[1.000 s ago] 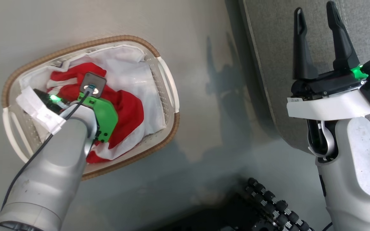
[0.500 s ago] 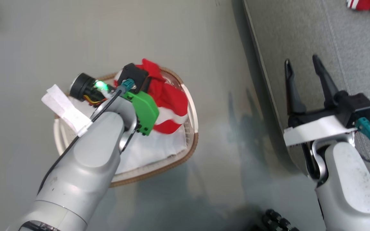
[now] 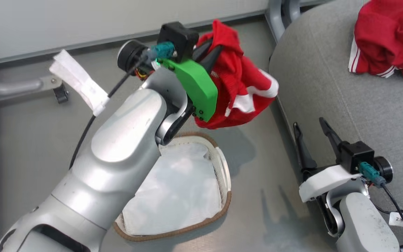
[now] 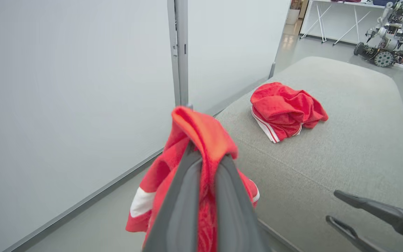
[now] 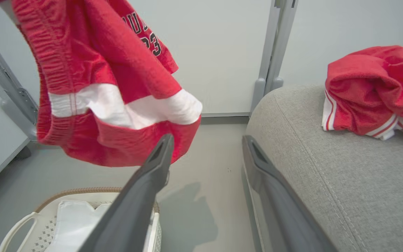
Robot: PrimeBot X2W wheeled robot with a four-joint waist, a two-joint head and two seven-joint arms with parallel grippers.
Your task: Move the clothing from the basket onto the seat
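on my head view the basket [image 3: 226, 175] sits on the floor [image 3: 30, 140] at 6 o'clock, white liner [image 3: 177, 189] inside. my left gripper [image 3: 210, 56] is pinched tight on one red garment [image 3: 243, 94], dangling in the air above the basket's 12 o'clock end, beside the seat [image 3: 327, 98]. the other garment [image 3: 387, 38] lies crumpled on the seat at 2 o'clock. my right gripper [image 3: 309, 122], at 4 o'clock, is spread wide and empty, maybe touching the seat's edge.

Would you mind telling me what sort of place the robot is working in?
Likely a robotics lab staged as a home: pale partition walls on metal posts, another wheeled robot parked at the back, and a grey seat beside a basket.
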